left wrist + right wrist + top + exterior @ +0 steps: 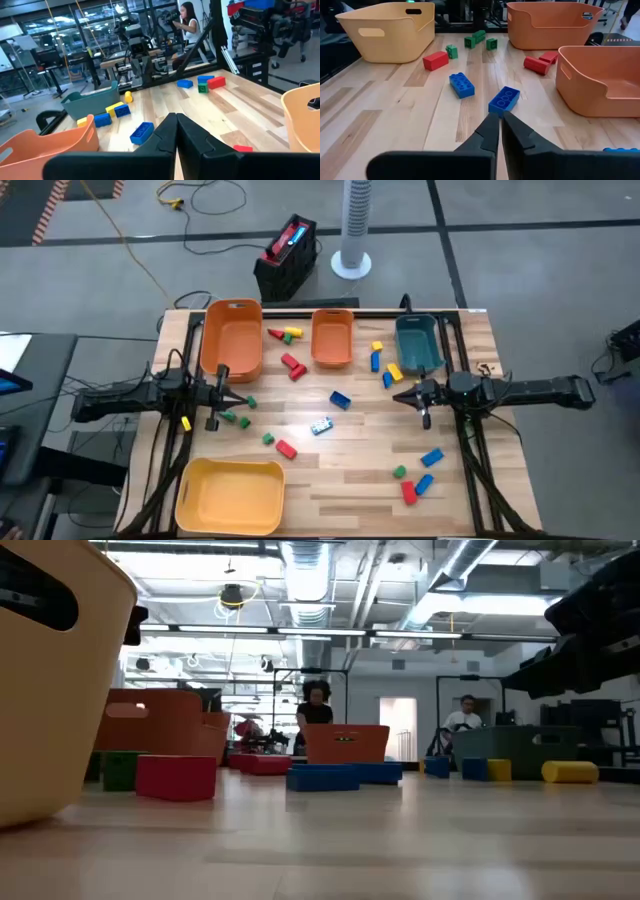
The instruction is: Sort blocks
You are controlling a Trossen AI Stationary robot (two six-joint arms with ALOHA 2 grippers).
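Observation:
Small red, green, blue and yellow blocks lie scattered on the wooden table. Among them are a red one, a blue one, a green one and a group near the right front. My left gripper hovers shut at the table's left, beside the big orange bin, with nothing in it. My right gripper is shut and empty too, at the table's right. In the right wrist view its tips point at a blue block lying flat a little ahead of them.
A large orange bin, a smaller orange bin and a teal bin stand along the far edge. A yellow bin sits at the near left. People show in the room beyond the table.

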